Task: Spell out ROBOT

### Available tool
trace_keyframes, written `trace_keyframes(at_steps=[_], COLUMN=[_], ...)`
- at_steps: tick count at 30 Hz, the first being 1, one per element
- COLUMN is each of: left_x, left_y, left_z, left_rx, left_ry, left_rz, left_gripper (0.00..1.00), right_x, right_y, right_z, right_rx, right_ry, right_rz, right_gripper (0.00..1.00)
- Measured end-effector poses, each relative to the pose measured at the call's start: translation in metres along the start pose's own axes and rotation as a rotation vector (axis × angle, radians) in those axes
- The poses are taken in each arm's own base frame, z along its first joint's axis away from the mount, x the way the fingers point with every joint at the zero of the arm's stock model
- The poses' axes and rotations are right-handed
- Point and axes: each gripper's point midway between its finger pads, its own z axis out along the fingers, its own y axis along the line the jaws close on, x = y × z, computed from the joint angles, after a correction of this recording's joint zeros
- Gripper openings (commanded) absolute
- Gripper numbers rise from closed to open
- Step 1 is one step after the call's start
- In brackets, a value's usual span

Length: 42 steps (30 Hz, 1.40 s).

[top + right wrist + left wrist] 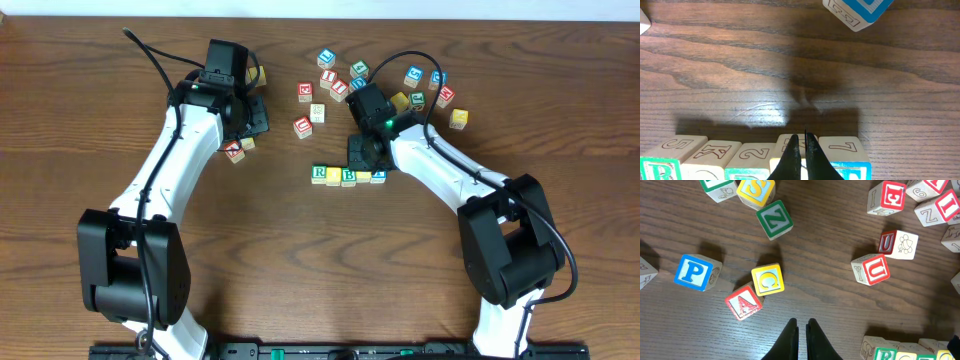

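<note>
- Your row of five small wooden alphabet cubes (340, 176) lies near the middle of the brown wood-grain table (300, 260). The cubes sit side by side and touch, directly under the right arm's wrist.
- Seen from overhead, the row runs left to right:
  - one green-letter R cube (319, 173)
  - one yellow-topped cube (333, 175)
  - one green-letter B cube (348, 177)
  - a second yellow-topped cube (363, 177)
  - one blue-topped cube (379, 175), partly covered by the gripper, so its letter cannot be read from above
- Your right gripper (801, 136) hangs over the row with its two black fingers pressed together. It holds nothing, and its tips sit above the seam between the fourth and fifth cubes.
- Your left gripper (802, 322) is clenched as well, empty, over bare table to the left of the row.
- Just ahead of the left gripper, one red-letter A cube (743, 302) touches one yellow-letter cube (767, 279) corner to corner.
- The left wrist camera also shows one blue-letter P cube (693, 272) standing apart, one green-letter Z cube (774, 219) and two red-letter U cubes (875, 270) close together.
- At least a dozen loose lettered cubes (340, 85) lie scattered beyond the row, some of them beside the right arm. One blue-topped loose cube (855, 12) shows at the top edge of the right wrist view.
</note>
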Motion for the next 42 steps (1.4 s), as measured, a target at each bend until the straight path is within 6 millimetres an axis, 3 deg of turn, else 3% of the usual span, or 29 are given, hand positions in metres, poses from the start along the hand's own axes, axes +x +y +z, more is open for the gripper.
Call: trace_keyframes(at_steps=[42], left_x=[-0.0023], left_y=[-0.0009], left_z=[0.0000], left_rx=[0.004], left_ry=[-0.009], left_rz=[0.003], left_gripper=[0.08], right_x=[0.0026], right_y=[0.0008], right_z=[0.0002], right_rx=[-0.010], right_ry=[0.014], right_rz=[-0.011], right_gripper=[0.01])
